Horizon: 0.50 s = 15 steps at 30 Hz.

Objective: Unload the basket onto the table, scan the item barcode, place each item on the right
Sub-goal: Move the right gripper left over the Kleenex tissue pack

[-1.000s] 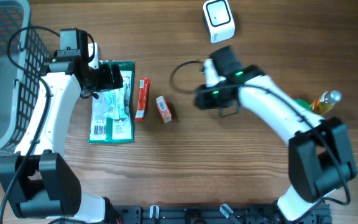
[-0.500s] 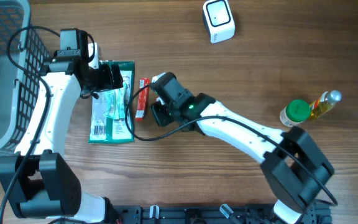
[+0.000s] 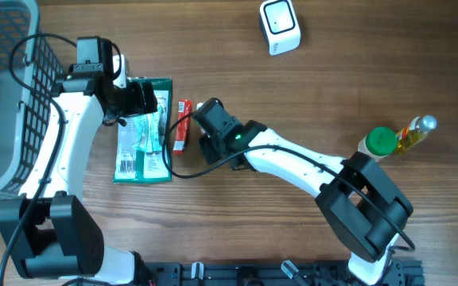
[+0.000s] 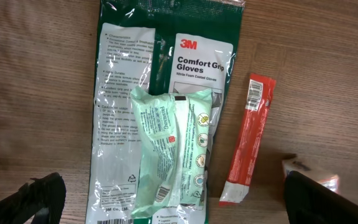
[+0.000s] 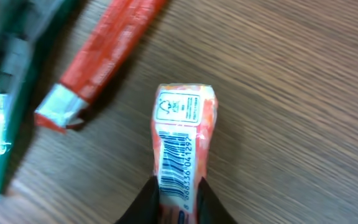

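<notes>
Clearly the right claw point(image 5: 178, 202) grasps the near end of the orange packet point(image 5: 182, 124), which is held off the table point(image 5: 291, 93) beside the red stick point(image 5: 104, 43); its long axis points straight away from the fingers.

Left hand point(image 3: 143, 100) hangs wide open above the bench; right arm stretches far across, right hand point(image 5: 178, 198) pinched tight.
</notes>
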{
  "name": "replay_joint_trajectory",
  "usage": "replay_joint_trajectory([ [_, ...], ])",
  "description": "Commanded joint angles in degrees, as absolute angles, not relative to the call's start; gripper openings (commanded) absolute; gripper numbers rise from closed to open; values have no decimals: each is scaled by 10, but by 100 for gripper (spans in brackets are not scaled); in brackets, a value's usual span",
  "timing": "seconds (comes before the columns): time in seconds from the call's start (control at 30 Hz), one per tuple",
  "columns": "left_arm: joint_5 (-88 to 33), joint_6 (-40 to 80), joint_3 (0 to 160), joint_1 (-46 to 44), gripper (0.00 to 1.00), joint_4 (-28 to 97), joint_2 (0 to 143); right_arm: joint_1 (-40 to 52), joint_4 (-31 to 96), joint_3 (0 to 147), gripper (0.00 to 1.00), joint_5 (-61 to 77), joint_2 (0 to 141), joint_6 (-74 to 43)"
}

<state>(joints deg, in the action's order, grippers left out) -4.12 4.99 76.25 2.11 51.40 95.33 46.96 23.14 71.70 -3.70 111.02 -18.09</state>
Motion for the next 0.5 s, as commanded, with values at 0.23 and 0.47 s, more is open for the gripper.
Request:
replay_joint_trajectory([
  [0.23,-38,49,768,24,100,514,946,452,401,716,17,-246,1013,-185],
  [0.47,-38,49,768,24,100,514,946,387,441,715,14,-224,1020,-256],
])
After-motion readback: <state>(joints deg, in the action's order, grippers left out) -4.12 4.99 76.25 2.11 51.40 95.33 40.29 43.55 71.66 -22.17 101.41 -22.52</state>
